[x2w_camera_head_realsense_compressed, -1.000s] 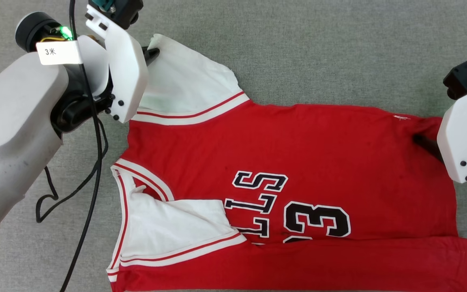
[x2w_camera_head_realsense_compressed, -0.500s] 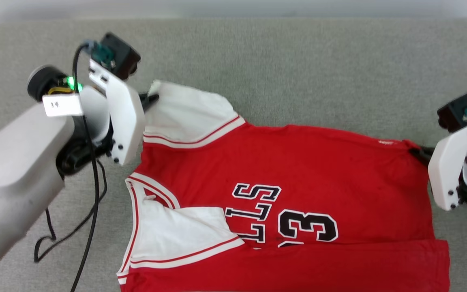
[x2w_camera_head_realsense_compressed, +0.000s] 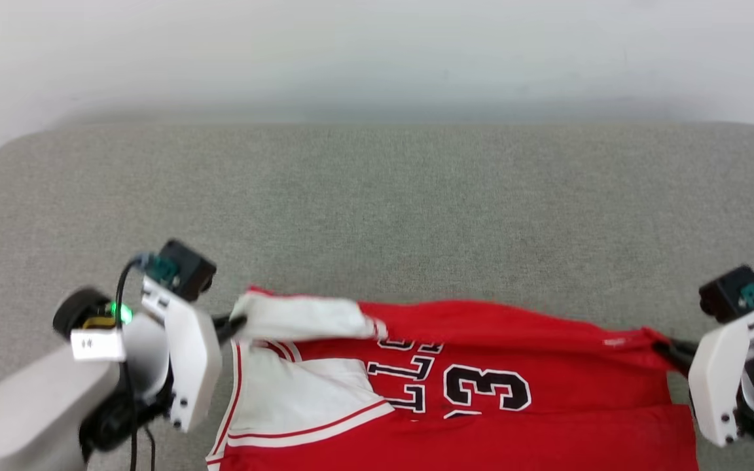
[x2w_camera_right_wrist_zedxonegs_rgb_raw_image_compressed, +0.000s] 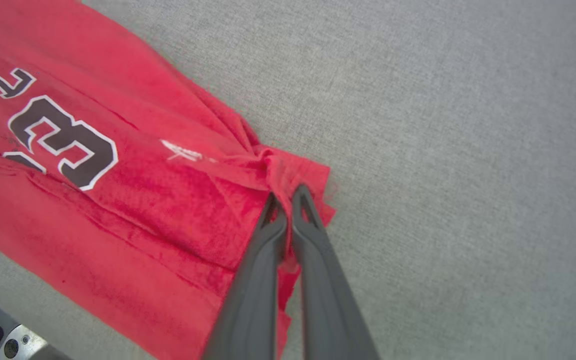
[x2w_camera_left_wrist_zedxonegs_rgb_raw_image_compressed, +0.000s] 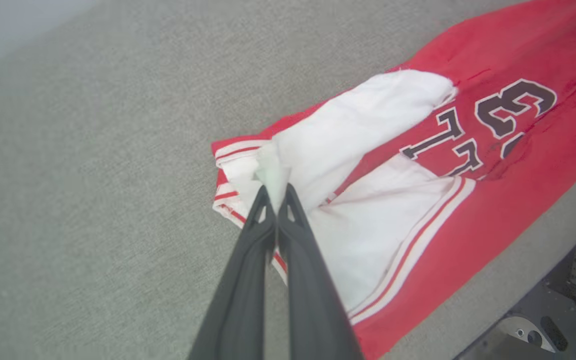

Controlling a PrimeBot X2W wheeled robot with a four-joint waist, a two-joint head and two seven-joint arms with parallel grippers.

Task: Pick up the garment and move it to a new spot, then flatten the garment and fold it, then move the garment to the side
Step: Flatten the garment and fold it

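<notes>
The garment (x2w_camera_head_realsense_compressed: 521,340) is a red jersey with white sleeves, black lettering and a 3 showing, lying on the grey surface near my front edge. Its far edge is lifted and folding toward me over the print. My left gripper (x2w_camera_head_realsense_compressed: 236,322) is shut on the white sleeve's corner (x2w_camera_left_wrist_zedxonegs_rgb_raw_image_compressed: 273,172) at the garment's left end. My right gripper (x2w_camera_head_realsense_compressed: 668,348) is shut on the bunched red hem corner (x2w_camera_right_wrist_zedxonegs_rgb_raw_image_compressed: 293,172) at the right end. The garment (x2w_camera_left_wrist_zedxonegs_rgb_raw_image_compressed: 468,210) hangs slack between both grips, and its near part runs out of the head view.
Grey fabric surface (x2w_camera_head_realsense_compressed: 377,209) stretches far behind the garment up to a pale wall (x2w_camera_head_realsense_compressed: 377,52). A dark metal part of my base (x2w_camera_left_wrist_zedxonegs_rgb_raw_image_compressed: 558,320) shows past the near edge of the surface.
The head camera has tilted up, bringing the wall into view. My right gripper has shut on the hem corner. Both grippers have raised the far edge, which now folds toward me over the lettering.
</notes>
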